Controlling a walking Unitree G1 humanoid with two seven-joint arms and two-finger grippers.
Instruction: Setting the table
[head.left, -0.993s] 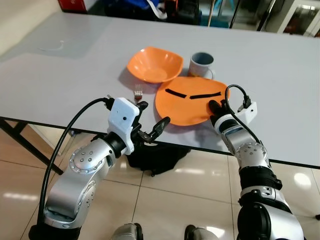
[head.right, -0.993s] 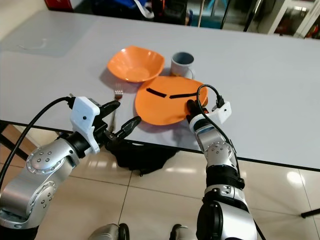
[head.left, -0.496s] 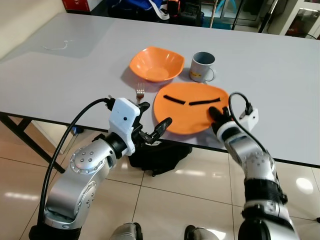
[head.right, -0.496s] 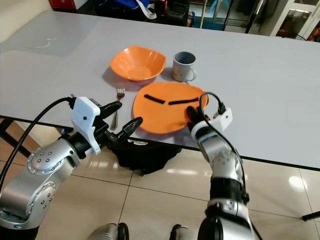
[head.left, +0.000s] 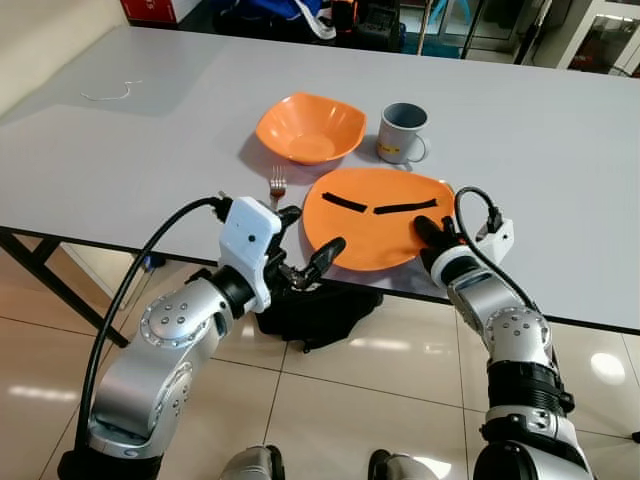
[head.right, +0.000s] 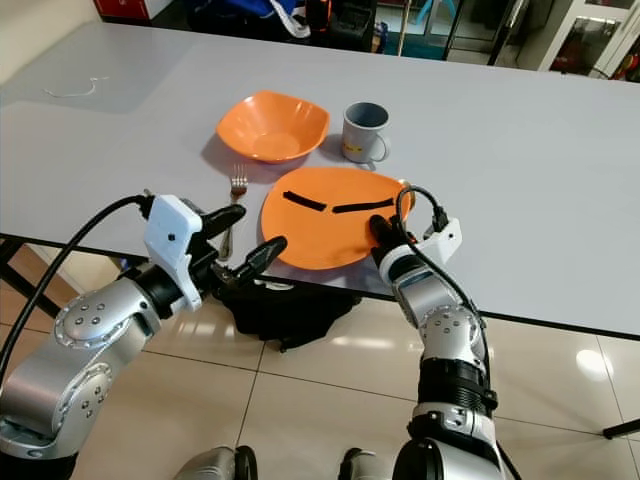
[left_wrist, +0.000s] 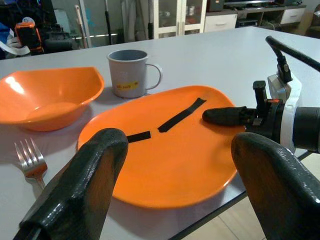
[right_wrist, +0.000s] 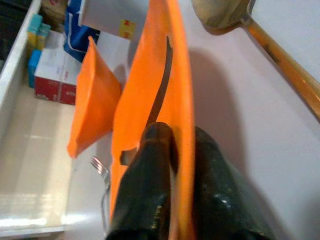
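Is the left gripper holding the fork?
No, the left gripper hangs open at the table edge, while the fork lies untouched beside the plate.

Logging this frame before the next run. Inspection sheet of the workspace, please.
Surface: grey table, front edge near the robot.
Job's things: orange plate with two black strips; orange bowl; grey mug; fork left of the plate; spoon.
Clutter: black bag under the table.
Grippers: right gripper shut on the plate rim; left gripper open at the table edge.
Cables: black cable on the left arm.
Surroundings: tiled floor.
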